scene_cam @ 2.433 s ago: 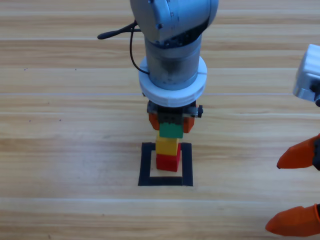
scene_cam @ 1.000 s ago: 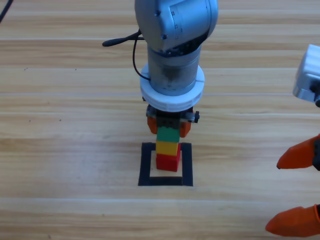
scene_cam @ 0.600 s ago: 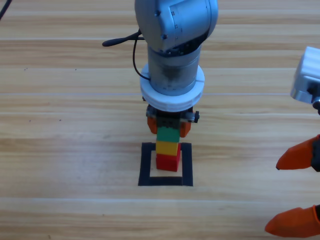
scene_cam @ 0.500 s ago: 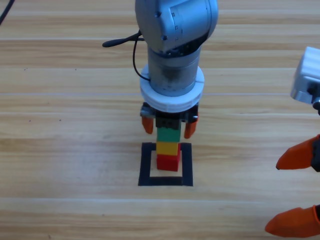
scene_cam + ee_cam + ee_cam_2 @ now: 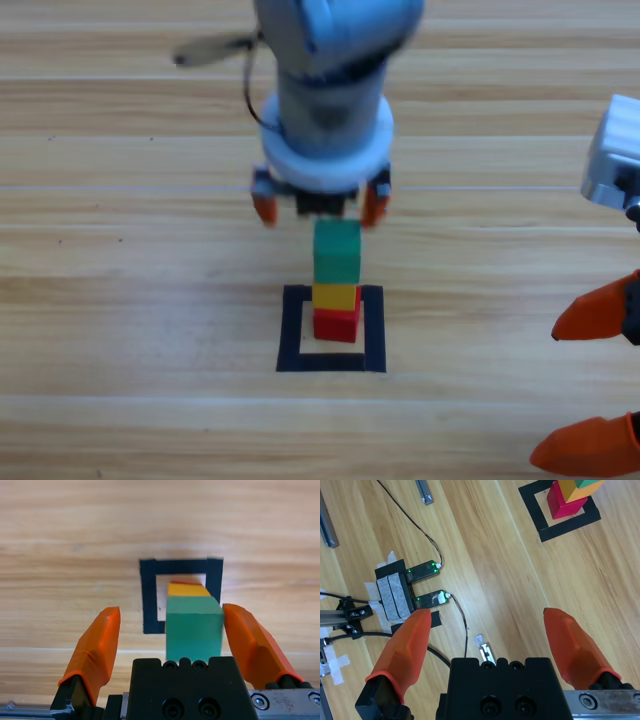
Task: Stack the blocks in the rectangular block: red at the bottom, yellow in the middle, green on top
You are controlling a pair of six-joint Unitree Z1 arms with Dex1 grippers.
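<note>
And there's the tower, three matte cubes in one column: the red cube [image 5: 336, 324] flat on the wood inside the black tape square [image 5: 291, 330], the yellow cube [image 5: 335, 296] sitting on it, and the teal-green cube [image 5: 337, 251] capping the lot, all sharp-edged and plain-faced, standing near the middle of the table a little toward its near edge. The left pincer [image 5: 318, 205] hangs just above and behind the stack, jaws spread wide, one orange tip on each side and neither touching the green cube; it is released, gripping nothing. The left wrist view says the same: the green cube [image 5: 194, 627] stands free between the two rounded orange jaws with a gap on both sides, a sliver of yellow [image 5: 187, 589] peeking over it and the tape outline [image 5: 149, 596] framing bare wood grain beyond. Over at the table's right edge the right pincer [image 5: 592, 386] waits, jaws parted and empty. Its wrist view catches thin black cables [image 5: 431, 545] and small taped boxes with green lights [image 5: 409, 589] lying on the wood.
</note>
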